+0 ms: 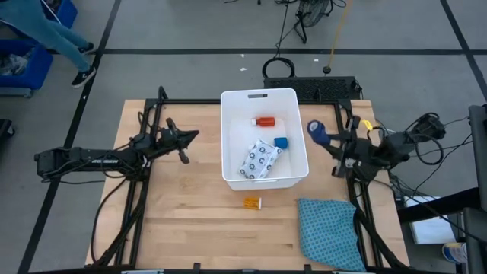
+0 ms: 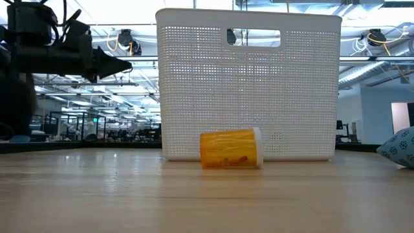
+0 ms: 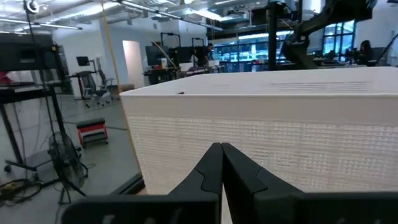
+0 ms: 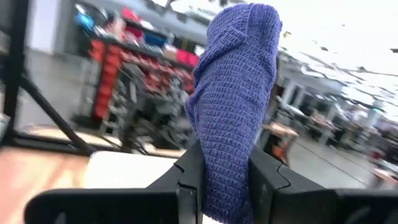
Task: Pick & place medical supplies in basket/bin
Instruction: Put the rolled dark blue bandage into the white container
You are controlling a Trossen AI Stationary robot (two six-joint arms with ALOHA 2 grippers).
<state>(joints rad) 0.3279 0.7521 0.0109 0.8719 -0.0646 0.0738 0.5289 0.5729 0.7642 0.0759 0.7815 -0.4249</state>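
Observation:
The white bin point(image 1: 227, 152) stands mid-table and holds an orange pill bottle point(image 1: 264, 121), a small blue cube point(image 1: 281, 142) and a white dark-patterned packet point(image 1: 259, 160). A second orange pill bottle point(image 1: 252, 202) lies on its side on the table just in front of the bin, and also shows in the low view point(image 2: 231, 149). My right gripper point(image 1: 323, 139) is just right of the bin's right rim, shut on a dark blue knitted bar point(image 1: 316, 130). My left gripper point(image 1: 192, 137) is shut and empty, left of the bin, pointing at its left wall point(image 3: 280, 143). My right gripper pinches the dark blue knitted bar point(image 4: 231, 155) between its two fingers point(image 4: 268, 177), with the fingers on its two sides. The bar stands up past the fingertips and is lifted clear of the table. The fingers come roughly level from the table's right side.
A teal patterned cloth point(image 1: 329, 228) lies at the table's near right corner. Bare wood lies in front of the bin and to its left. A person's legs point(image 1: 57, 34) show on the floor beyond the far left corner.

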